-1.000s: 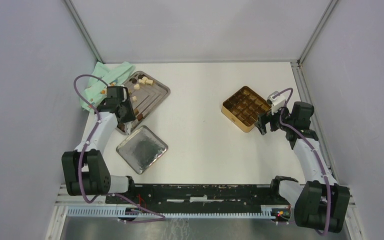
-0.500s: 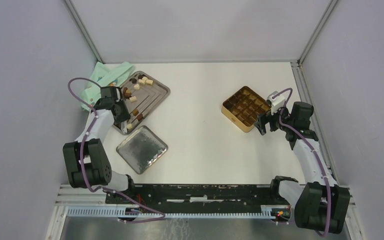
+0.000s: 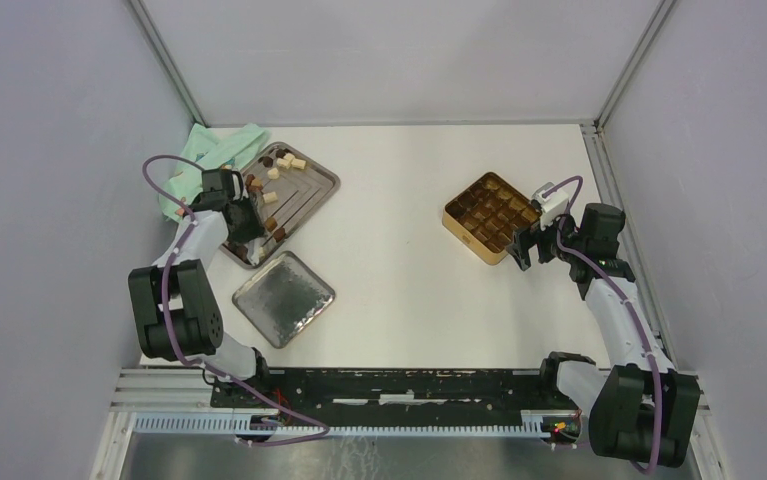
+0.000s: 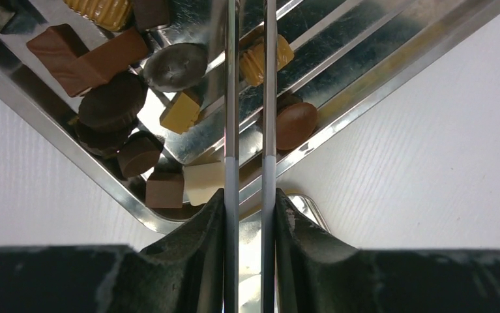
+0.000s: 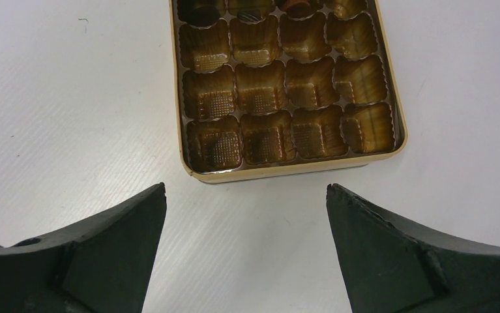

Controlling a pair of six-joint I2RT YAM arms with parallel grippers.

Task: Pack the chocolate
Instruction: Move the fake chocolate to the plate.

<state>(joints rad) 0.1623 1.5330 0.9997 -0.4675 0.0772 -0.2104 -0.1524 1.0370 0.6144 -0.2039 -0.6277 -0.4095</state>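
Note:
Several chocolate pieces (image 3: 270, 192), dark, light brown and cream, lie in a shiny metal tray (image 3: 315, 188) at the far left. The left wrist view shows them close up (image 4: 113, 104). My left gripper (image 3: 243, 224) (image 4: 250, 193) hangs over the tray's near corner, shut on metal tweezers (image 4: 250, 98). The two prongs stand slightly apart with nothing seen between them. Their tips run out of view. The gold square tin (image 3: 491, 217) (image 5: 286, 171) sits at the right, most cells bare, a few pieces (image 5: 250, 12) in its far row. My right gripper (image 3: 526, 247) (image 5: 247, 189) is open and empty just before the tin.
A second shiny metal tray (image 3: 282, 297), holding nothing, lies nearer than the chocolate tray. A mint-green bag (image 3: 204, 160) lies at the far left by the wall. Grey walls enclose the table on three sides.
My left arm has come down a little while its gripper stays over the tray's near corner. The right arm has not moved.

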